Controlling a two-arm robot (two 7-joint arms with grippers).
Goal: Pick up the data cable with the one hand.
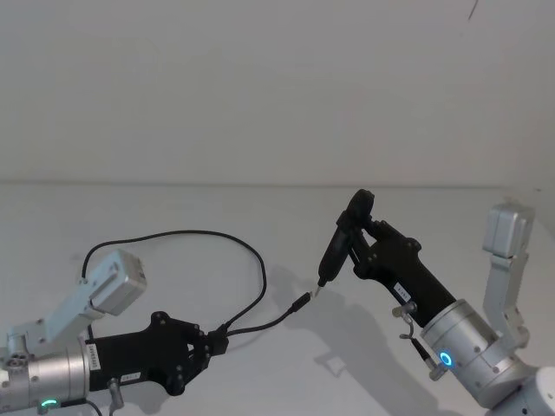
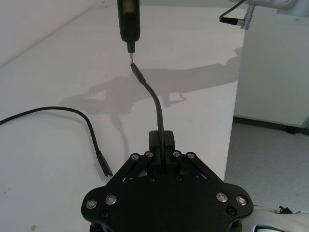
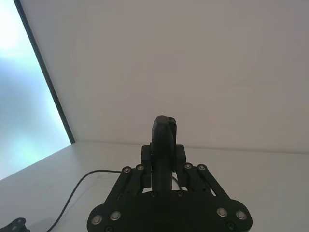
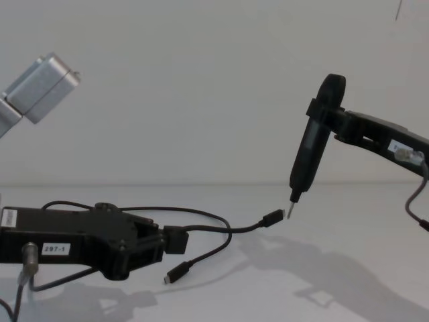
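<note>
The data cable [image 1: 251, 260] is a long thin black lead looping over the white table. My left gripper [image 1: 212, 342] is shut on the cable a little behind one plug, low at the front left. One short end sticks forward in the air, its plug [image 4: 273, 219] almost touching the metal tip of a black pen-shaped tool [image 4: 312, 151]. The other plug [image 4: 175, 273] hangs low by the table. My right gripper [image 1: 364, 247] is shut on that tool [image 3: 164, 140], which is tilted tip-down at the right.
The table's right edge [image 2: 231, 121] drops off beside a white cabinet [image 2: 270, 63]. A plain white wall stands behind. Shadows of both arms fall on the table top under the tool.
</note>
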